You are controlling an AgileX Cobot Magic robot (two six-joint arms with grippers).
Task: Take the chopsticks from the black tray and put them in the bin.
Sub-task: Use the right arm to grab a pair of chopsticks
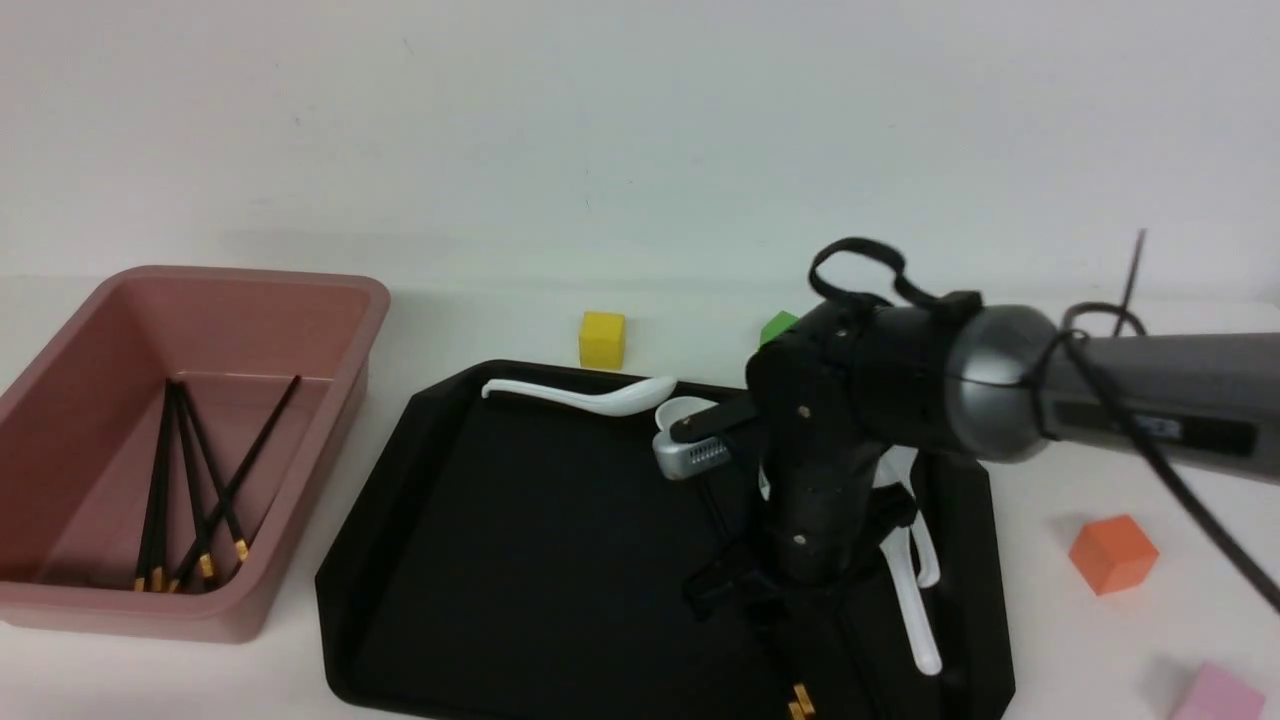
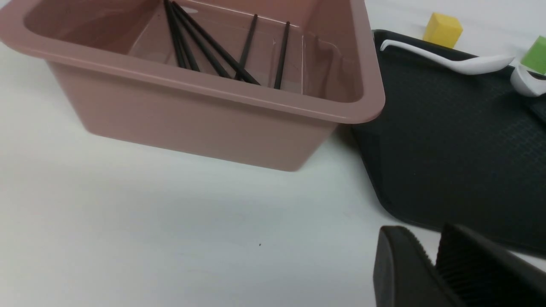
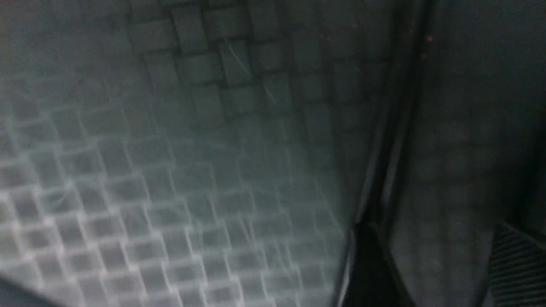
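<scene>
The black tray (image 1: 520, 520) lies mid-table, the dusty-pink bin (image 1: 330, 290) to its left. Several black chopsticks (image 1: 190, 480) lie in the bin, gold bands toward the front; they also show in the left wrist view (image 2: 204, 42). My right gripper (image 1: 775, 600) is down on the tray's right part, open (image 3: 437, 230). A chopstick (image 3: 396, 106) lies on the tray floor (image 3: 170, 170) and runs up to one finger (image 3: 369, 264). Gold ends (image 1: 800, 703) show below the gripper. My left gripper (image 2: 435, 256) hovers over the table, fingers slightly apart, empty, near the bin (image 2: 213, 89) and tray (image 2: 448, 140).
White spoons lie on the tray: two at the back (image 1: 590, 397), two at the right (image 1: 915, 600). Yellow (image 1: 602, 339) and green (image 1: 778, 325) blocks stand behind the tray; orange (image 1: 1112, 553) and pink (image 1: 1218, 693) blocks to its right.
</scene>
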